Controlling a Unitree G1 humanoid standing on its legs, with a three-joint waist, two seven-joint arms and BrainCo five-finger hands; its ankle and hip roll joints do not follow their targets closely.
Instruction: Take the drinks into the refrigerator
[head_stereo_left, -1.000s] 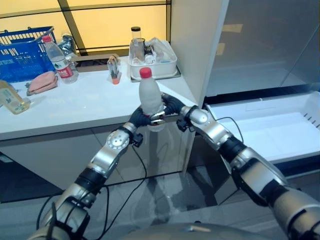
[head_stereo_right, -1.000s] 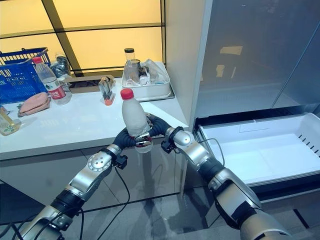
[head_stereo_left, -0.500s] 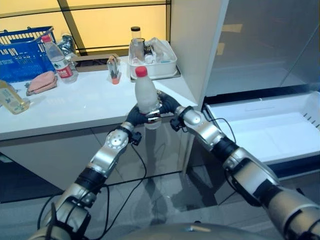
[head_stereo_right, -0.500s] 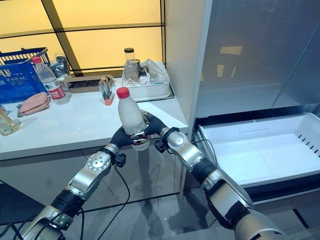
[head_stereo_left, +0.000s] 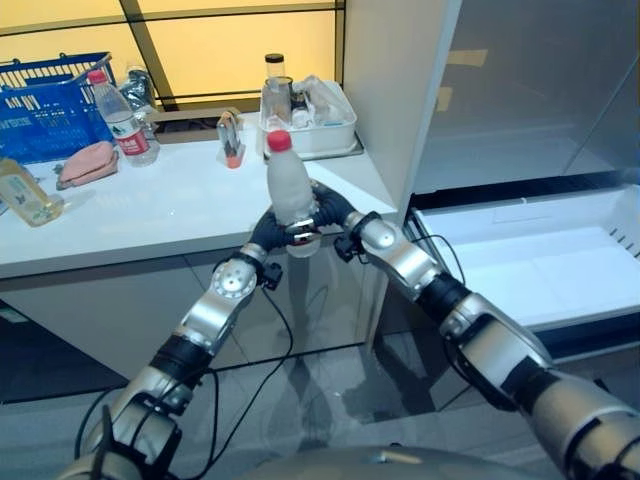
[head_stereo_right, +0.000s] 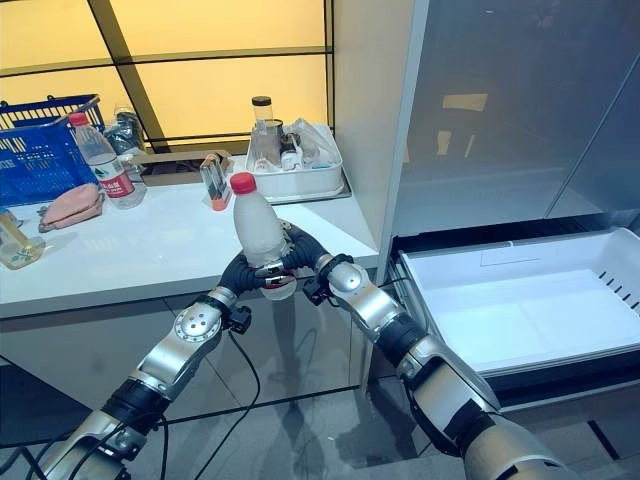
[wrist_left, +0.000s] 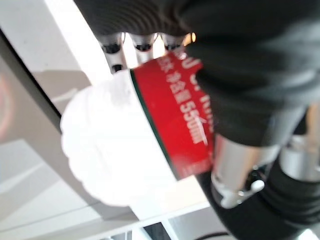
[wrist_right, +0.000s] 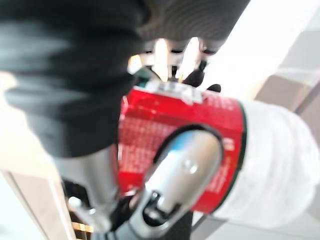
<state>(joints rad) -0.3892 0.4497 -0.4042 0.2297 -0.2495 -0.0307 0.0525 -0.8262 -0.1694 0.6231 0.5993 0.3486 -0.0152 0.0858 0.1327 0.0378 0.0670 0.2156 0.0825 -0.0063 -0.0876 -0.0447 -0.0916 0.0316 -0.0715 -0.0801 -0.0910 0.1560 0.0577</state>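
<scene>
At frame centre, the left hand (head_stereo_left: 270, 229) clamps and the open right hand (head_stereo_left: 335, 214) surrounds the red-capped frosted plastic bottle (head_stereo_left: 287, 186), probably for handover.

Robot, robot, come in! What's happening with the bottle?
Left hand shut on bottle, right hand open around it. Bottle upright, above counter edge. Fridge drawer open.
</scene>
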